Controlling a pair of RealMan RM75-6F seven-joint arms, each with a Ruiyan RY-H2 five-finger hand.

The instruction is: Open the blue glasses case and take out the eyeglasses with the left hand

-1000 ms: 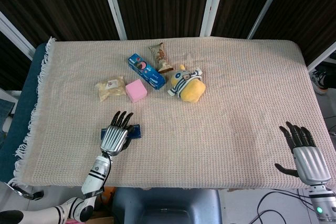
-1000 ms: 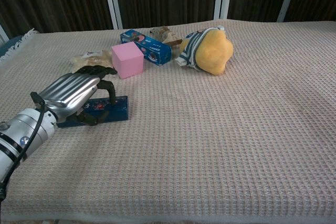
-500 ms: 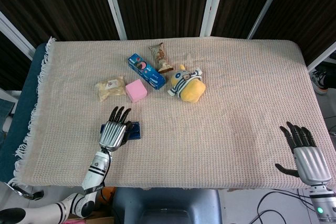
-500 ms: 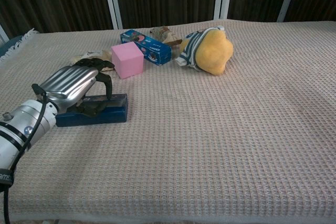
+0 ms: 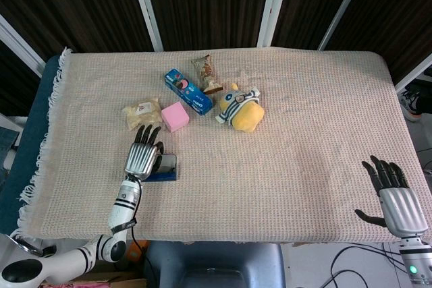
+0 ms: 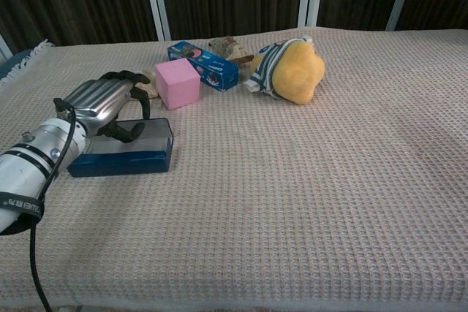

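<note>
The blue glasses case [image 6: 121, 157] lies on the cloth near the front left, and its upper face shows pale grey. In the head view the glasses case [image 5: 166, 168] is partly hidden under my left hand [image 5: 143, 157]. My left hand [image 6: 102, 102] reaches over the case's far edge. Its fingers curl down behind the case and the thumb touches the top. No eyeglasses are visible. My right hand [image 5: 397, 202] hovers above the front right edge of the table, fingers spread and holding nothing. It is not in the chest view.
A pink cube [image 6: 177, 83] stands just beyond the case. Behind it lie a blue snack box [image 6: 205, 64], a yellow plush toy [image 6: 292, 69], a pale packet [image 5: 142, 112] and a brown wrapper [image 5: 206, 72]. The woven cloth [image 6: 307, 195] covers the table.
My left hand has moved toward the far left over the case. The case has shifted with it, and its top now shows pale grey. The right hand has hardly moved.
</note>
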